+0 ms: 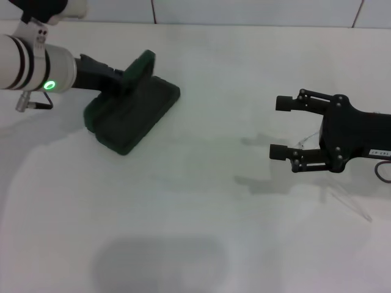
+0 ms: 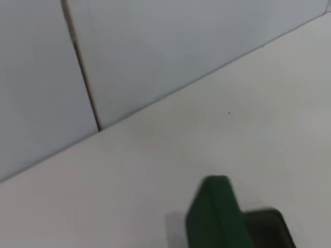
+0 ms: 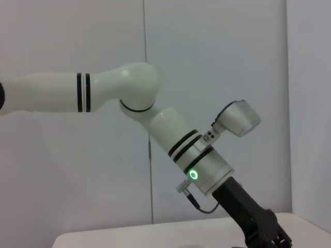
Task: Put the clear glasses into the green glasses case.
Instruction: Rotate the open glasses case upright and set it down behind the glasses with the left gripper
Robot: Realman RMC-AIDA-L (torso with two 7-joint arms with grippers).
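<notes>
Case (image 1: 131,116) lid in left pincer (image 1: 125,82), lettering unreadable.

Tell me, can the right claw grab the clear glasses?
Probably yes. The right claw is open, right over the glasses on the table, and nothing lies between them.

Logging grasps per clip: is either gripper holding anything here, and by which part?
The left gripper is at the green glasses case, apparently on its raised lid. The right gripper is open over the table; the clear glasses lie beneath it.

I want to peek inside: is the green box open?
Open. The green glasses case has its lid raised at the left pincer. Whether it is empty, cannot tell.
</notes>
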